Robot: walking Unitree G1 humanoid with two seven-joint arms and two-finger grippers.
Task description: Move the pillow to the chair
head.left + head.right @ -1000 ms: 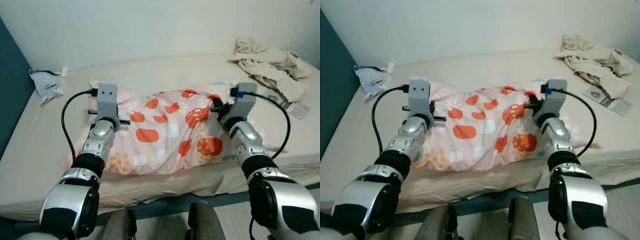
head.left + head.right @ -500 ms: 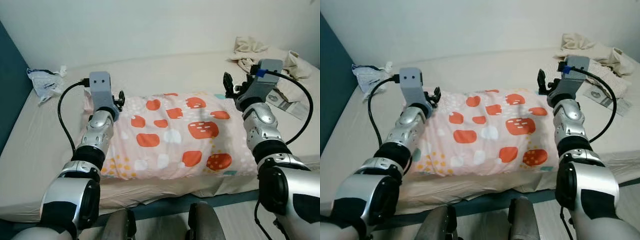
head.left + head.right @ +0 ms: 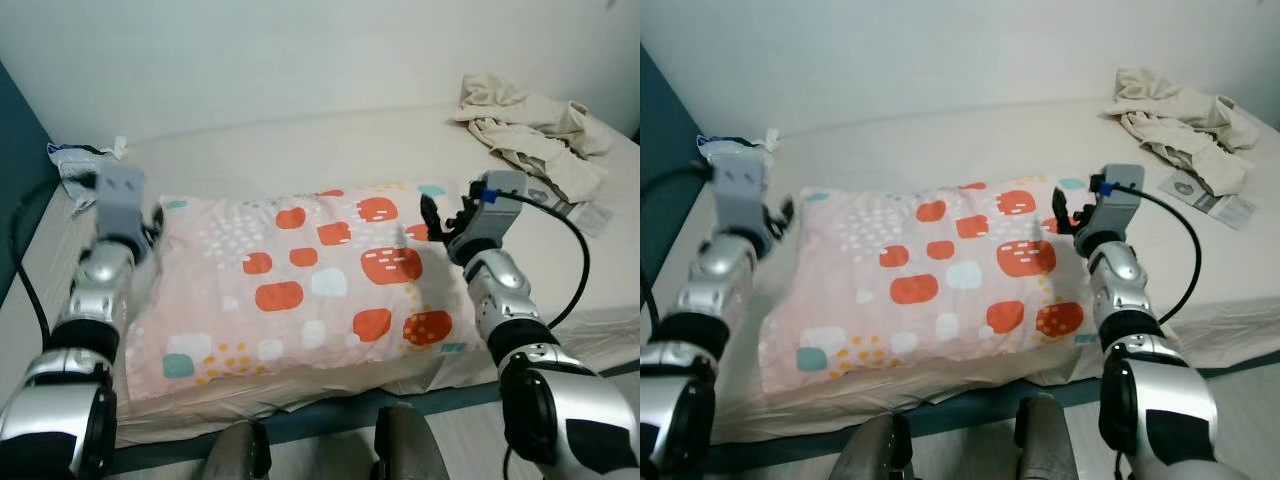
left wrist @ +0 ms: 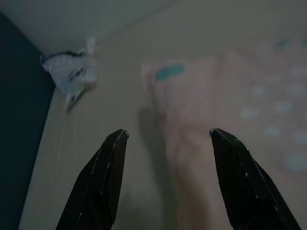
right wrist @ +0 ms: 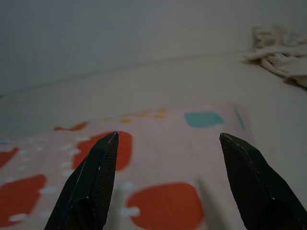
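The pillow (image 3: 300, 275) lies flat on the bed (image 3: 300, 150). Flanking it, the left gripper (image 4: 165, 139) and right gripper (image 5: 165, 143) gape wide, likely bracketing its ends for a two-sided lift.

Both arms outstretched, left hand (image 4: 165, 136) and right hand (image 5: 168, 139) spread wide.
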